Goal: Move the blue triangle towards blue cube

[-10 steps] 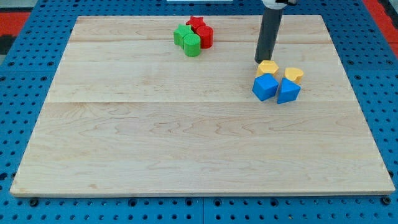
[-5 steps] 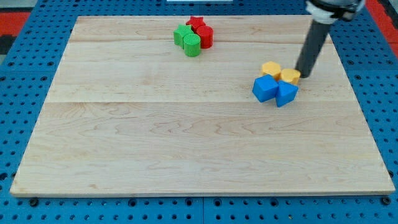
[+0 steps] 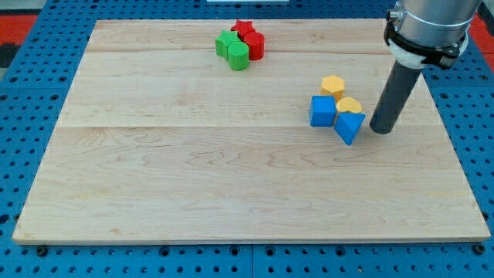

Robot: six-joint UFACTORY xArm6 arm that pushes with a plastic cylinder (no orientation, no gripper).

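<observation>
Blue triangle [image 3: 350, 126] touching blue cube [image 3: 323, 111] — cube at its upper left, both flat.

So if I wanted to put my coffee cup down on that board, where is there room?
The whole wooden board left of and below the blue cube is bare. It is crowded at the top by the green and red blocks, and at the right where my tip stands beside the blue triangle.

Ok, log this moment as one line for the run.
tip: right of blue triangle, small gap | blue triangle: beside blue cube, corner close | yellow blocks: behind the pair | task: nearly done
</observation>
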